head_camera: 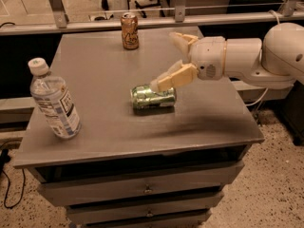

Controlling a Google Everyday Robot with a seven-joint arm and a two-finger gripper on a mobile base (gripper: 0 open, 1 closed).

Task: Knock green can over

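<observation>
Standing near the left edge of the grey cabinet top (95, 65), a clear water bottle (52, 101) with a white cap leans slightly. An orange-gold can (129, 31) stands upright near the back edge, well apart from everything else. Right of the bottle, near the middle of the top, the green can (153, 97) lies on its side, its long axis running left to right, roughly parallel to the front edge; which end bears the pull-tab cannot be told. The gripper (164, 60) hangs just above and to the right of the green can with its two fingers spread wide and grasping nothing: the lower finger (173, 78) reaches down to the can's upper right side, the other points toward the back edge. The white arm (242, 56) enters from the right. Drawers (147, 189) fill the cabinet front below.
</observation>
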